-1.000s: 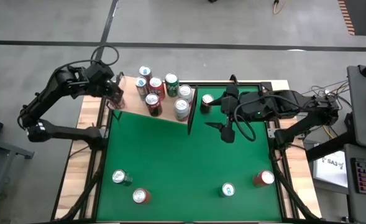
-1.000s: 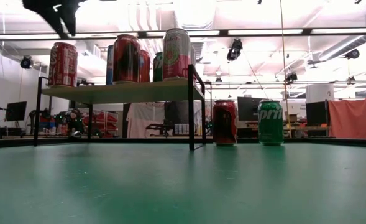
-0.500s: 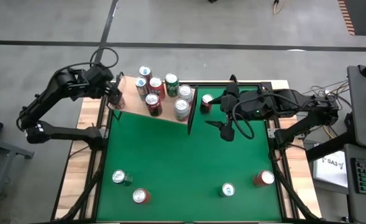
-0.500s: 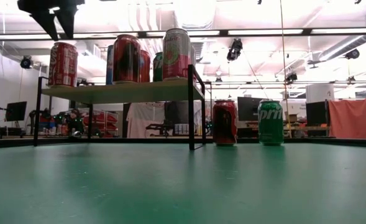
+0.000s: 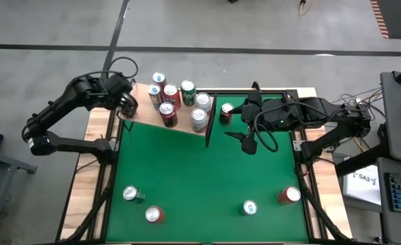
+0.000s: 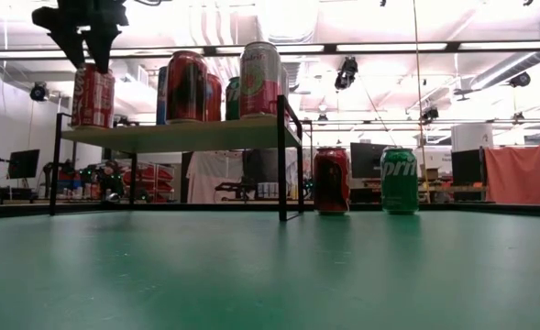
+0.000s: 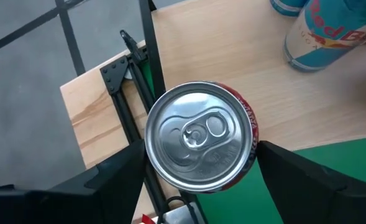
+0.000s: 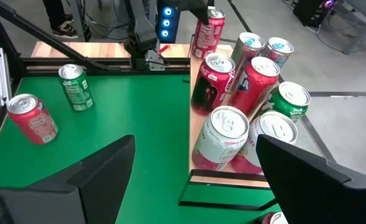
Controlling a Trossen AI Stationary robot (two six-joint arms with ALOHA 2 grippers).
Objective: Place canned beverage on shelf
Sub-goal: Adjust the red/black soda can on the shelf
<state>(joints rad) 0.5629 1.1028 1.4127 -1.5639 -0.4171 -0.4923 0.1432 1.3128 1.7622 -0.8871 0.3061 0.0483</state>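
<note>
A green table (image 5: 207,177) in a big workshop carries a raised pale wood shelf (image 5: 143,112) at its far left corner, held up on thin dark legs.

The left gripper (image 6: 84,35) hangs directly over a red can (image 7: 200,145) standing at the outer end of the shelf. Its fingers (image 7: 117,168) are spread wide to either side of the can top and touch nothing, so the can is not yet grasped and still rests on the board. The risk, as I judge it, lies in the approach: this can sits close to the shelf edge, and a finger dragging sideways could tip it off onto the frame below. A straight descent looks safest.

Just beyond the gripper stands a cluster of other cans (image 5: 178,102), one of them blue and white (image 7: 332,31); swinging that way could knock them together.

Farther off, the right gripper (image 5: 249,145) waits with fingers apart above the table beside the shelf's dark end panel (image 5: 210,125). A red can (image 6: 331,181) and a green can (image 6: 399,181) stand beyond that panel, and four more cans (image 5: 146,205) wait along the near side.
</note>
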